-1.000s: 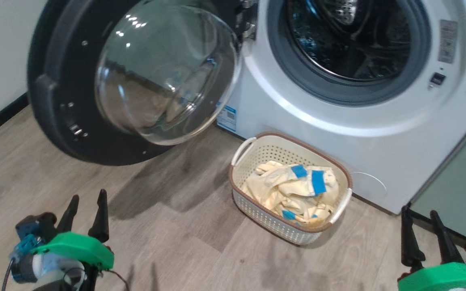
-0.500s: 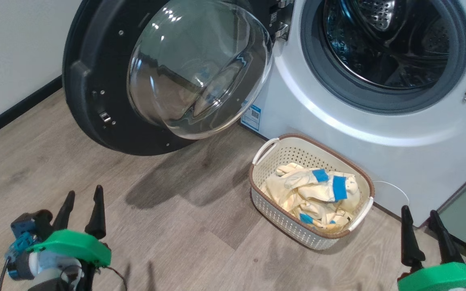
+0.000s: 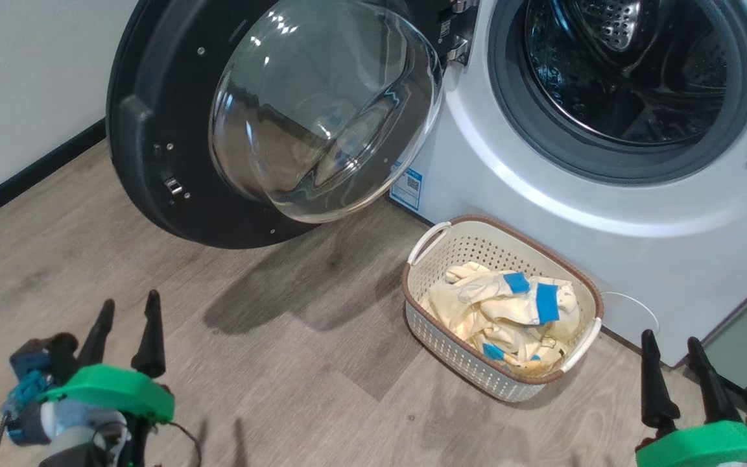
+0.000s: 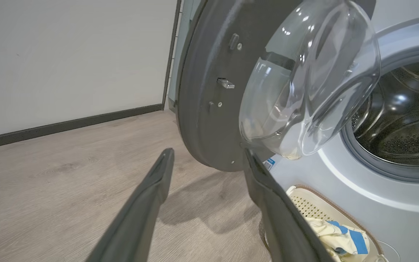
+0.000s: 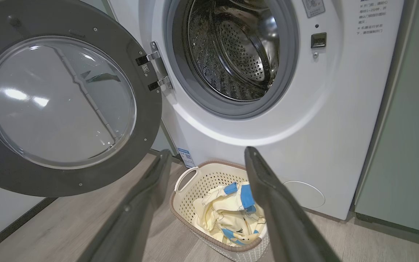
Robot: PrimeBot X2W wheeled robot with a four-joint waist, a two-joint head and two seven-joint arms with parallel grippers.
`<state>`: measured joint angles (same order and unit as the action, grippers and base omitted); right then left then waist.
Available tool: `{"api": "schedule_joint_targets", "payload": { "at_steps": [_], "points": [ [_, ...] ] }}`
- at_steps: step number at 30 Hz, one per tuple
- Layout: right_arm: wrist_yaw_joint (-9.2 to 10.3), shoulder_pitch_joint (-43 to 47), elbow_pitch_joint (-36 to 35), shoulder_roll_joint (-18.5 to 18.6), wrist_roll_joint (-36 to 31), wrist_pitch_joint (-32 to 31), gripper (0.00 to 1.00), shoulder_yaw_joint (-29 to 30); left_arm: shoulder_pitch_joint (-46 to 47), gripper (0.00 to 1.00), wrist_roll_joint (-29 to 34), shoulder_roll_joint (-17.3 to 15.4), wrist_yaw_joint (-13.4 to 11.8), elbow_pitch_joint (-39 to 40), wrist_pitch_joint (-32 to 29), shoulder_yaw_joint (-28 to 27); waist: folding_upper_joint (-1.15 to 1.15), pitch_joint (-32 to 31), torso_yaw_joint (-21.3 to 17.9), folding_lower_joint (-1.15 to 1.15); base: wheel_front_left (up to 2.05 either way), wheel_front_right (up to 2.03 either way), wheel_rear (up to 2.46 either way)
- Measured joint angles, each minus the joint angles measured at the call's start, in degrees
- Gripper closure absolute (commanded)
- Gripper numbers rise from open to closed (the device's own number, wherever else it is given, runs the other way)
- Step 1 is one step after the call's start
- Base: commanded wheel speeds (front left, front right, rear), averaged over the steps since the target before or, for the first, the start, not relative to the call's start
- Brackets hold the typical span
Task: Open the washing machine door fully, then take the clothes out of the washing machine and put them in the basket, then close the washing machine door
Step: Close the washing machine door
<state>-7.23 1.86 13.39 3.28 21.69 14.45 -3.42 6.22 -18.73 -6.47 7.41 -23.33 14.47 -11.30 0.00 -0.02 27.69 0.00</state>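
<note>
The head view has slid over in the last second, with everything in it but my grippers shifting together, so I read that as my camera turning and not as anything moving. The washing machine stands where it was. The washing machine door hangs swung wide off its hinge on the machine's left side. The basket sits on the floor just in front of the machine, below the porthole, and the clothes lie heaped inside it. From the right wrist view the drum looks bare, though I cannot see its near floor.

The left gripper still hovers low, well back from the machine on the door's side, its fingers spread and empty. The right gripper is back from the machine's right corner, likewise spread and holding nothing.

I judge the unloading done. What remains is shutting the door, and the left arm is better placed for that push.
</note>
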Motion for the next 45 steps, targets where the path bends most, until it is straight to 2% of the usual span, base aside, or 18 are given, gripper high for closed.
{"api": "schedule_joint_targets", "payload": {
  "at_steps": [1, 2, 3, 4, 5, 10, 15, 20, 25, 28, 34, 39, 45],
  "points": [
    [0.0, 0.0, 0.0, 0.0, 0.0, 0.0, 0.0, -0.1, 0.0, 0.0, 0.0, 0.0, 0.0, 0.1, 0.0, -0.3, 0.0, 0.0, -0.1, 0.0, 0.0, 0.0, 0.0],
    [0.0, 0.0, 0.0, 0.0, 0.0, 0.0, 0.0, -0.1, 0.0, 0.06, 0.0, 0.1, 0.0, 0.3, 0.0, -0.8, 0.0, 0.0, -0.1, 0.0, 0.0, 0.0, 0.0],
    [0.0, 0.0, 0.0, 0.0, 0.0, 0.0, 0.0, -0.2, 0.0, 0.53, -0.1, 0.2, 0.0, 0.4, 0.0, -1.3, 0.0, 0.1, -0.2, 0.0, 0.0, 0.0, 0.0],
    [0.0, 0.0, 0.0, 0.0, 0.0, 0.0, 0.0, -0.3, -0.1, 0.91, -0.2, 0.2, 0.0, 0.6, 0.0, -1.8, 0.0, 0.1, -0.3, 0.0, 0.0, 0.0, 0.0],
    [0.0, 0.0, 0.1, 0.0, 0.0, 0.0, 0.0, -0.4, -0.2, 1.0, -0.8, 0.2, 0.0, 1.1, 0.0, -2.3, 0.0, 0.1, -0.4, 0.0, 0.0, 0.0, 0.0],
    [0.0, 0.0, 0.1, 0.0, 0.0, 0.0, 0.0, -0.5, -0.6, 1.0, -7.7, 0.9, 0.0, 3.8, 0.1, -6.3, 0.0, 0.5, -0.9, 0.0, 0.0, 0.0, 0.0],
    [0.0, 0.0, 0.1, 0.0, 0.0, 0.0, 0.0, -0.5, -0.7, 1.0, -20.9, 0.1, 0.0, 6.2, -3.6, -8.5, 0.0, 1.3, -0.9, 0.0, 0.0, 0.0, 0.0],
    [0.0, -0.1, 0.0, 0.1, 0.0, 0.0, 0.0, -0.7, 2.9, 1.0, -36.7, -4.7, 0.0, 6.0, -10.6, -12.6, 0.0, 2.2, -0.9, 0.0, 0.0, 0.0, 0.0],
    [0.0, -1.2, 0.0, 0.4, 0.0, 0.0, 0.0, -0.7, 11.6, 1.0, -46.4, -10.7, -0.2, 0.5, -17.7, -16.9, 0.0, 3.5, -1.1, 0.0, 0.0, 0.0, 0.0],
    [0.0, -1.9, 0.0, 0.6, 0.0, 0.0, 0.0, -0.8, 17.7, 1.0, -51.0, -13.4, -1.8, -4.3, -21.8, -18.9, 0.0, 4.3, -1.3, 0.0, 0.0, 0.0, 0.0],
    [0.0, -2.4, 0.0, 1.8, 0.0, 0.0, 0.0, -1.2, 29.9, 1.0, -56.9, -19.1, -5.1, -14.5, -27.3, -21.8, 0.0, 5.5, -2.2, 0.01, 0.0, 0.0, 0.0],
    [0.0, -2.9, 0.0, 2.4, 0.0, 0.0, 0.0, -2.0, 38.6, 1.0, -59.6, -23.8, -7.5, -23.4, -33.9, -21.7, 0.0, 6.7, -3.1, 0.0, 0.0, 0.0, 0.0],
    [0.0, -4.9, -0.1, 3.9, 0.0, 0.0, 0.0, -2.4, 45.1, 1.0, -60.1, -27.7, -8.1, -29.7, -39.7, -19.8, 0.0, 8.1, -4.4, 0.0, 0.0, 0.0, 0.0]
  ]
}}
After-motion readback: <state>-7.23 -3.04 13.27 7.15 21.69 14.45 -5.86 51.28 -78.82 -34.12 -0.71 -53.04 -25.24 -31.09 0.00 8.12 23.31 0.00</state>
